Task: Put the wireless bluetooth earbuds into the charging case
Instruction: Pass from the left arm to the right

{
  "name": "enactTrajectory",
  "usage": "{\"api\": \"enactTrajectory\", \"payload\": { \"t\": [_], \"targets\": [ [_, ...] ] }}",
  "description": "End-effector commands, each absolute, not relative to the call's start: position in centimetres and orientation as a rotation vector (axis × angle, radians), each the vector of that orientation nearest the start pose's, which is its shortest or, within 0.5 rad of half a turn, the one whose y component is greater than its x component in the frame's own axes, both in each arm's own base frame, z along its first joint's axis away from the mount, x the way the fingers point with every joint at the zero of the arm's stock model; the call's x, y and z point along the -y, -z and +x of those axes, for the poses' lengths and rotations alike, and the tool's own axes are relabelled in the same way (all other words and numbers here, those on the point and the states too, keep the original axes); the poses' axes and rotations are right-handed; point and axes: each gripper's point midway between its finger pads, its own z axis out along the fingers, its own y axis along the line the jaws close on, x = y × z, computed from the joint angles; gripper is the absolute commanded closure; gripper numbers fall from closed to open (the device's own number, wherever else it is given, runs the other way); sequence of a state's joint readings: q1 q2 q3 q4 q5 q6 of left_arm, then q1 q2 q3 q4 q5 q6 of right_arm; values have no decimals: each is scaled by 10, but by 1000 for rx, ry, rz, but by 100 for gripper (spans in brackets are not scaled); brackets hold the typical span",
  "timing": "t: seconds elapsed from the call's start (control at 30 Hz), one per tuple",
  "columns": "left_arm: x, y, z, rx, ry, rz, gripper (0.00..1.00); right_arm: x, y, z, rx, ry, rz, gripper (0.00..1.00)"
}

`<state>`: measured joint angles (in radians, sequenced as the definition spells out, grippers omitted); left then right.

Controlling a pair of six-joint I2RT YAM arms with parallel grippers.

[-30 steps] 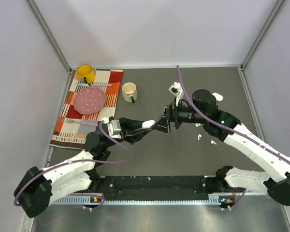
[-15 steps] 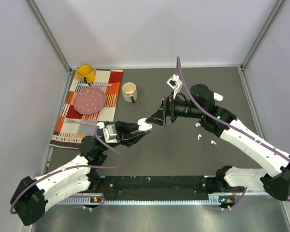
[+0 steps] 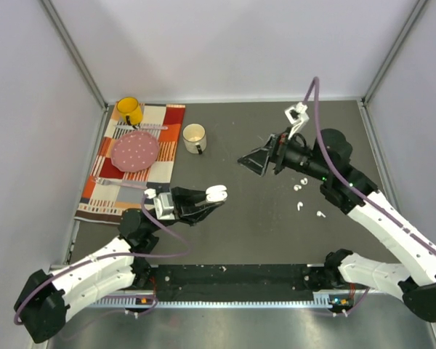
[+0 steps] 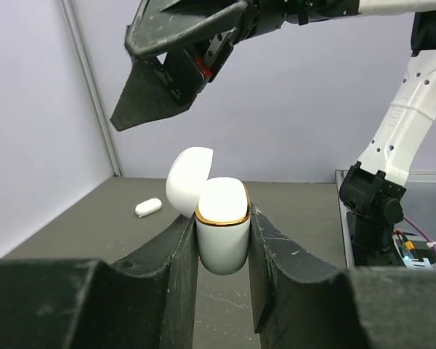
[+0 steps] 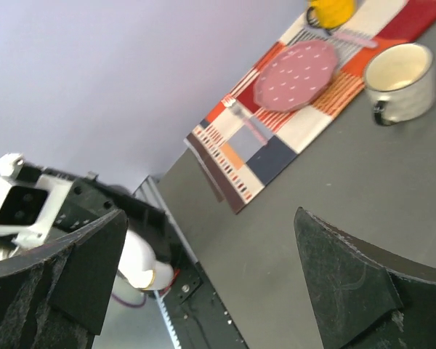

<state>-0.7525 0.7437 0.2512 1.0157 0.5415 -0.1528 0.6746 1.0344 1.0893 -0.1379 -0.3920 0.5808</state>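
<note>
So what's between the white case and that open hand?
Nothing. In the top view, only bare table shows between the case and the open right hand.

arms point(image 3: 381, 220): white shells, black joints | cables point(image 3: 318, 116): purple | fingers point(image 4: 167, 276): black

Held aloft, well apart: left tool point(image 3: 216, 195) clamped tight, right tool point(image 3: 256, 161) jaws spread wide.

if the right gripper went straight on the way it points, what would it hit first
Probably the left wall, beyond the striped placemat; the right gripper aims between the cream mug and the open charging case in the left gripper. Depth is unclear.
</note>
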Motion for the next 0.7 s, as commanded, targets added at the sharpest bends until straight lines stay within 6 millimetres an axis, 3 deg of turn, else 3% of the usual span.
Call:
{"api": "enactTrajectory", "payload": {
  "t": [0.0, 0.1, 0.13, 0.2, 0.27, 0.3, 0.33, 0.37, 0.47, 0.57, 0.67],
  "targets": [
    [258, -313, 136, -826, 1064, 808, 100, -246, -346, 251, -1824, -1108, -171, 3],
    [258, -315, 135, -822, 1060, 811, 100, -204, -315, 276, -1934, -979, 64, 2],
    [257, -316, 135, -821, 1060, 810, 100, -192, -293, 277, -2006, -960, 150, 2],
    [257, -317, 134, -815, 1060, 811, 100, -167, -280, 286, -2023, -938, 274, 2],
    [256, -318, 134, -817, 1058, 807, 100, -178, -285, 274, -2017, -1052, 148, 3],
    [256, -318, 135, -818, 1055, 806, 100, -194, -296, 257, -1997, -1177, -8, 3],
    [256, -317, 135, -823, 1055, 806, 100, -201, -305, 249, -1958, -1237, -90, 3],
    [257, -317, 136, -826, 1051, 805, 100, -209, -325, 245, -1855, -1304, -178, 4],
    [259, -317, 139, -830, 1047, 813, 100, -229, -351, 213, -1732, -1470, -357, 5],
    [262, -320, 142, -824, 1038, 821, 100, -249, -351, 199, -1755, -1504, -428, 6],
    [265, -323, 146, -820, 1024, 827, 100, -270, -335, 189, -1890, -1610, -390, 8]
  ]
}}
